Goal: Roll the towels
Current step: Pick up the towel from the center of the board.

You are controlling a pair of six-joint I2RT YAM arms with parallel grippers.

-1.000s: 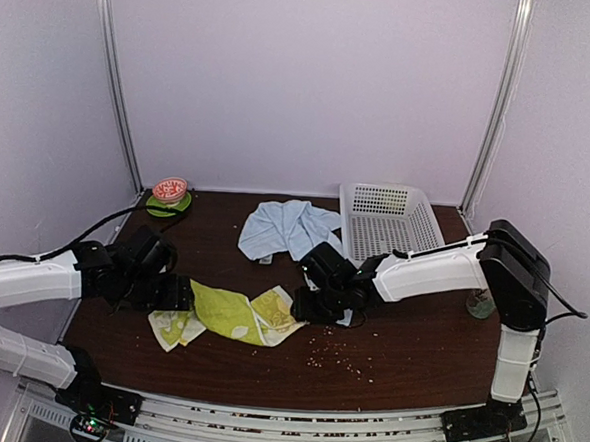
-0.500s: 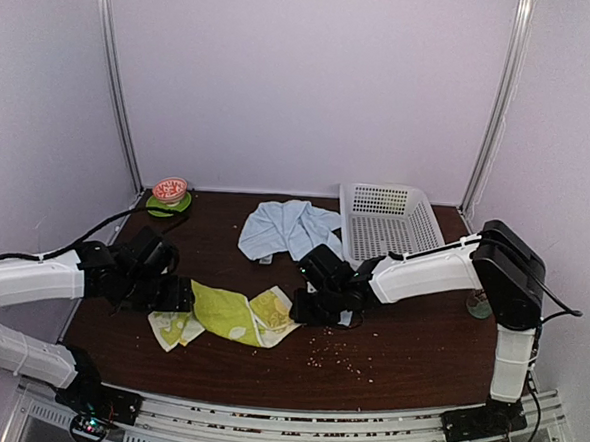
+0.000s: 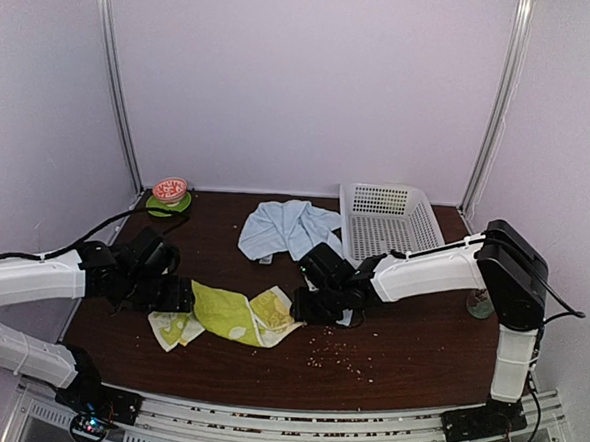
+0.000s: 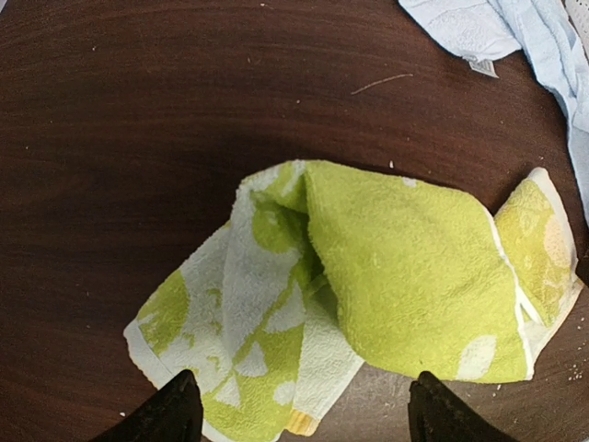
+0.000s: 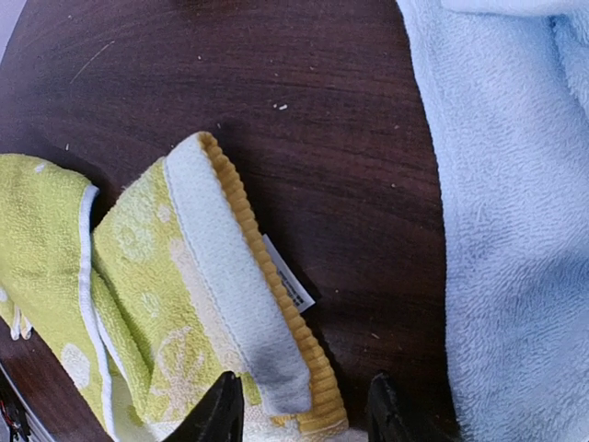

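A crumpled green towel, left end effector wide open and empty over one end, right end effector half open astride the other, likely to spread it

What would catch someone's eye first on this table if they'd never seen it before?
The crumpled yellow-green towel with white patterns stands out most. It lies toward the front of the dark table, with the left gripper at its left end and the right gripper at its right end. Behind it, a light-blue towel lies bunched beside a white basket at the back right.
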